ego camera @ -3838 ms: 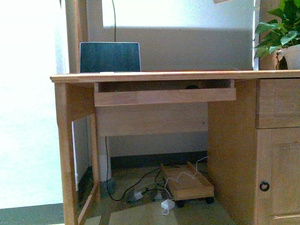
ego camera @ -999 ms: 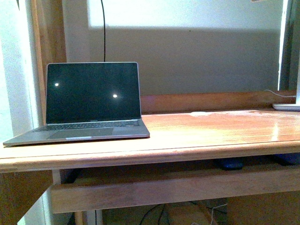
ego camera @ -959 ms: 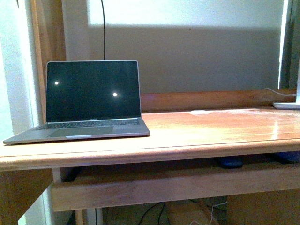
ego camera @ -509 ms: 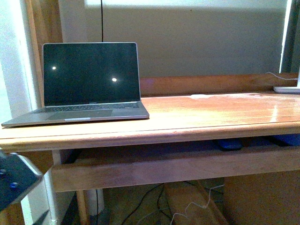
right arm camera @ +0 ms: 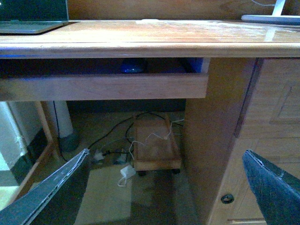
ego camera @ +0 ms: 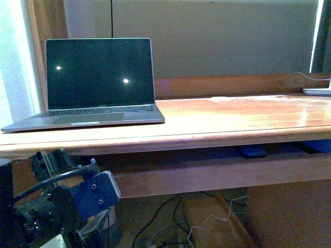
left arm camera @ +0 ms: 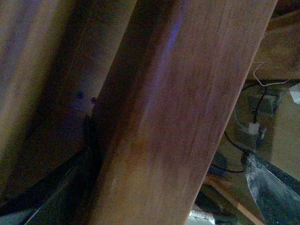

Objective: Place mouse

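Spanning the front view, the wooden table [ego camera: 232, 121] carries an open laptop [ego camera: 98, 77] at its left end, screen dark. Under the tabletop a pull-out tray [ego camera: 217, 173] holds the mouse [ego camera: 252, 151], right of centre and in shadow. The left claw [left arm camera: 167, 154], close against the table's woodwork, and the right claw [right arm camera: 166, 152] both gape wide, gripping nothing.

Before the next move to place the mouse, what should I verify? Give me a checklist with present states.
1. Small dark domed mouse found, in the tray under the wooden desktop: ok.
2. Mouse held by a gripper: not ok.
3. Right gripper open, empty: ok.
4. Left gripper open: ok.
5. Left gripper clear of wooden beam: cannot tell.
6. Bare desktop beside the open grey laptop: ok.
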`<act>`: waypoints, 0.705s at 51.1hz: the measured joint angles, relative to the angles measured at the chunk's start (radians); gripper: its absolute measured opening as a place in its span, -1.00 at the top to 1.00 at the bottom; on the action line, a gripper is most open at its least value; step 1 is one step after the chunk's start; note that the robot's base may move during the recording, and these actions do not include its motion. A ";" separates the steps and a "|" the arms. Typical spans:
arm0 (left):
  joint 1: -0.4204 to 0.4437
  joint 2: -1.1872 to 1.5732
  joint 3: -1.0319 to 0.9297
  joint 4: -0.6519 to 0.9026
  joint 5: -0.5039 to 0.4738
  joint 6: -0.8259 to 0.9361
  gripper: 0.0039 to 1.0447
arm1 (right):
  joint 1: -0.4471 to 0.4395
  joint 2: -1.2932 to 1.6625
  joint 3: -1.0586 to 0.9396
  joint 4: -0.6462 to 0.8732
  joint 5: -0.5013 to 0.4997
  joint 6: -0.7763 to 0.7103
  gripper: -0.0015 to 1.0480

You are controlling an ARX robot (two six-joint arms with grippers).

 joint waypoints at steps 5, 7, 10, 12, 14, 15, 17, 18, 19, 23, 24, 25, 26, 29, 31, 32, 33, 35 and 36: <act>-0.006 0.020 0.042 -0.060 -0.004 0.001 -0.86 | 0.000 0.000 0.000 0.000 0.000 0.000 -0.86; -0.010 0.019 0.055 -0.105 -0.009 -0.006 -0.86 | 0.000 0.000 0.000 0.000 0.000 0.000 -0.86; -0.018 -0.011 0.060 -0.201 -0.011 -0.019 -0.86 | 0.000 0.000 0.000 0.000 0.000 0.000 -0.86; -0.021 -0.053 0.061 -0.313 0.020 -0.050 -0.86 | 0.000 0.000 0.000 0.000 0.000 0.000 -0.86; -0.024 -0.095 0.062 -0.425 0.060 -0.115 -0.86 | 0.000 0.000 0.000 0.000 0.000 0.000 -0.86; -0.026 -0.111 0.063 -0.464 0.076 -0.147 -0.86 | 0.000 0.000 0.000 0.000 0.000 0.000 -0.86; -0.032 -0.143 0.063 -0.538 0.097 -0.211 -0.86 | 0.000 0.000 0.000 0.000 0.000 0.000 -0.86; -0.037 -0.155 0.062 -0.562 0.103 -0.240 -0.86 | 0.000 0.000 0.000 0.000 0.000 0.000 -0.86; -0.042 -0.166 0.059 -0.580 0.106 -0.266 -0.86 | 0.000 0.000 0.000 0.000 0.000 0.000 -0.86; -0.060 -0.209 0.028 -0.611 0.140 -0.347 -0.86 | 0.000 0.000 0.000 0.000 0.000 0.000 -0.86; -0.067 -0.232 0.010 -0.616 0.158 -0.395 -0.86 | 0.000 0.000 0.000 0.000 0.000 0.000 -0.86; -0.072 -0.246 -0.004 -0.617 0.164 -0.433 -0.86 | 0.000 0.000 0.000 0.000 0.000 0.000 -0.86; -0.076 -0.262 -0.017 -0.617 0.172 -0.455 -0.86 | 0.000 0.000 0.000 0.000 0.000 0.000 -0.86; -0.082 -0.291 -0.045 -0.617 0.193 -0.513 -0.86 | 0.000 0.000 0.000 0.000 0.000 0.000 -0.86; -0.085 -0.315 -0.064 -0.614 0.203 -0.569 -0.86 | 0.000 0.000 0.000 0.000 0.000 0.000 -0.86; -0.090 -0.339 -0.080 -0.613 0.208 -0.616 -0.86 | 0.000 0.000 0.000 0.000 0.000 0.000 -0.86; -0.092 -0.355 -0.090 -0.612 0.211 -0.646 -0.86 | 0.000 0.000 0.000 0.000 0.000 0.000 -0.86; -0.097 -0.378 -0.107 -0.604 0.214 -0.689 -0.86 | 0.000 0.000 0.000 0.000 0.000 0.000 -0.86; -0.102 -0.393 -0.119 -0.600 0.215 -0.718 -0.86 | 0.000 0.000 0.000 0.000 0.000 0.000 -0.86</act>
